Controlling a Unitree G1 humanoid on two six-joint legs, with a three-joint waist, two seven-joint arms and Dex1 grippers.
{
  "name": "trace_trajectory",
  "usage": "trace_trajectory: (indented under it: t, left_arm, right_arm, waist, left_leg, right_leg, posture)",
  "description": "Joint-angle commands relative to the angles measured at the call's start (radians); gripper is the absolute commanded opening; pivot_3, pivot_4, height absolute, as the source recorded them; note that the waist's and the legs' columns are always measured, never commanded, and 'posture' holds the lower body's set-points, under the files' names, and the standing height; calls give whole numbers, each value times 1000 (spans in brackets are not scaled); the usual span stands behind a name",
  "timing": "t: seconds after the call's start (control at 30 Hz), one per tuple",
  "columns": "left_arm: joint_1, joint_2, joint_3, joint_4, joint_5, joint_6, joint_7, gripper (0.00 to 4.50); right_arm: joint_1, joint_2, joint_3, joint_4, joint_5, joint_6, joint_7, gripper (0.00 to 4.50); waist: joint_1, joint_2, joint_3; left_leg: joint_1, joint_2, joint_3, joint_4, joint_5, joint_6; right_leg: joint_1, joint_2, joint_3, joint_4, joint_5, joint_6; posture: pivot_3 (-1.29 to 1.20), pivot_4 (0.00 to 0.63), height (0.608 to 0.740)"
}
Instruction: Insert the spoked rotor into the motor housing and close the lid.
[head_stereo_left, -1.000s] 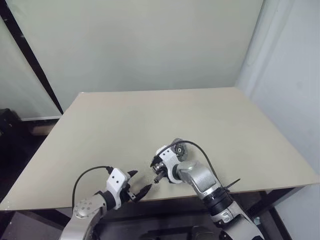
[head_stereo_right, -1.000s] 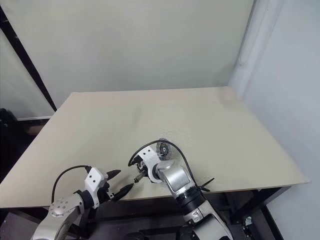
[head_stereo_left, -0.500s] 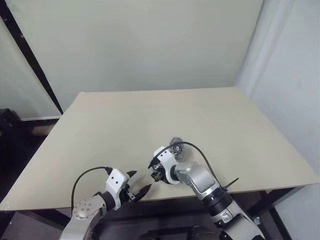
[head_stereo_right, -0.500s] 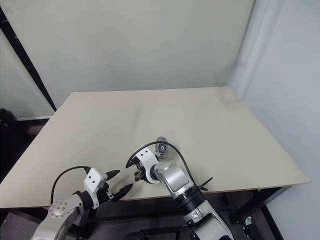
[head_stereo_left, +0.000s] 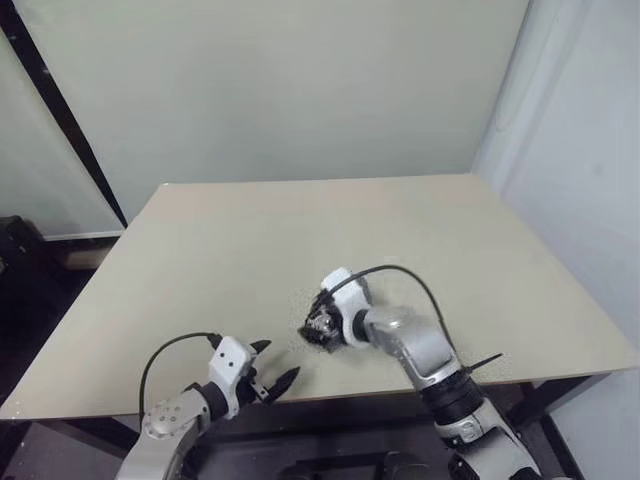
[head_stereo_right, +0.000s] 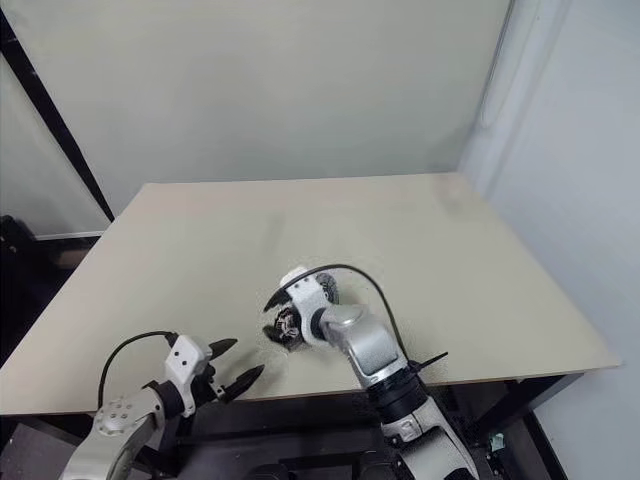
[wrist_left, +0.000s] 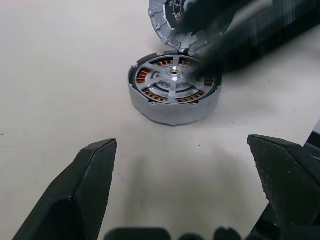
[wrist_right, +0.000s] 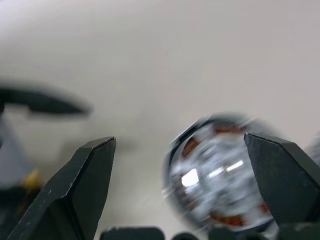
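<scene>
While both pairs of jaws stood wide apart and held nothing, the right gripper (wrist_right: 180, 150) hung just above the motor housing (wrist_left: 173, 90), whose copper windings showed between the silver arms of the spoked rotor (wrist_left: 172, 77) seated inside it. From the right wrist view the housing lay between and beyond that gripper's black fingers (wrist_right: 75, 185), smeared by motion so its detail was hard to read. The left gripper (head_stereo_left: 268, 378) sat near the table's close edge, apart from the housing, which lay ahead of its spread fingers (wrist_left: 80, 185) with bare surface between.

Just behind the housing, the lid (wrist_left: 167, 15) leaned against or lay tilted beside it; I could not tell which, since a dark blurred shape of the right arm crossed over it and the frame's edge cut it off.

Outward from there, the beige table (head_stereo_left: 300, 230) ran plain to its far edge, backed by a pale green wall (head_stereo_left: 270, 90), with a dark strip slanting down at the left and a whitish panel to the right.
</scene>
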Motion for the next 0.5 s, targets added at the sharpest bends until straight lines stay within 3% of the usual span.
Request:
trace_trajectory:
  t: [0.03,0.33,0.5]
  left_arm:
    - [-21,-5,30,-8,-12,-31,11,4500]
    - [-47,-12,39,12,-8,-52,17,4500]
    - [-54,-7,44,16,-9,-56,16,4500]
  right_arm:
    - [-91,-57,-134,-34,-15,-142,-92,4482]
    - [-151,-267,-132,221,-145,-408,-173,4482]
    - [-143,-275,-93,385,-164,-500,-155,4482]
  waist:
    - [1,0,0]
    - [5,1,1]
    - [0,1,1]
  left_leg:
    - [0,0,0,0,0,0]
    - [-1,-4,1,-4,0,1]
    - [0,-3,2,-7,0,1]
  right_leg:
    - [0,0,0,0,0,0]
    - [1,0,1,-5,0,0]
    - [1,2,2,-7,1,1]
  posture:
    - [0,0,740]
    - [0,0,740]
    - [0,0,740]
